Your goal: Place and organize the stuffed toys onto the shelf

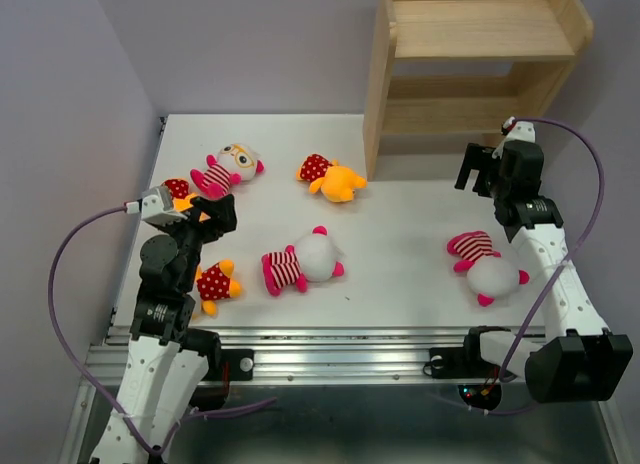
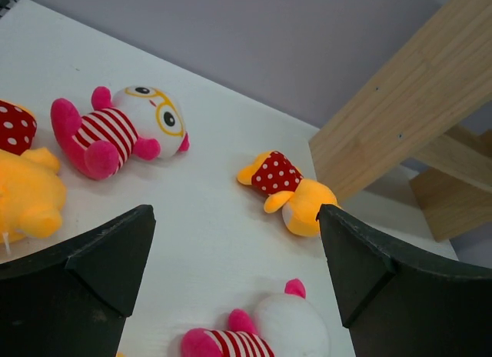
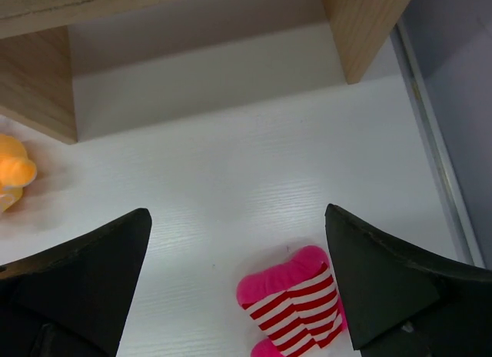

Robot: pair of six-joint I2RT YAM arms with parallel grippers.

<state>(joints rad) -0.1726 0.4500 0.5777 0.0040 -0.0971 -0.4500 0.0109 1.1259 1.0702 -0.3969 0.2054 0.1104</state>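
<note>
six light, squashy plush dolls [image 1: 303,261] are lying on the white table [image 1: 400,244], none on the pale wooden shelf [image 1: 470,29]. left gripper [image 2: 237,241] and right gripper [image 3: 238,234] are hanging fingers apart, empty; torsos are looking the likeliest hold.

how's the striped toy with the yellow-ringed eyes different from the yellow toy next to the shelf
The striped toy has a white head and pink limbs; the yellow toy is orange-yellow in a red dotted outfit. The striped toy looks bigger than the yellow toy. The striped toy shows its face; the yellow toy's is hidden. Both lie on the table, not on the shelf.
</note>
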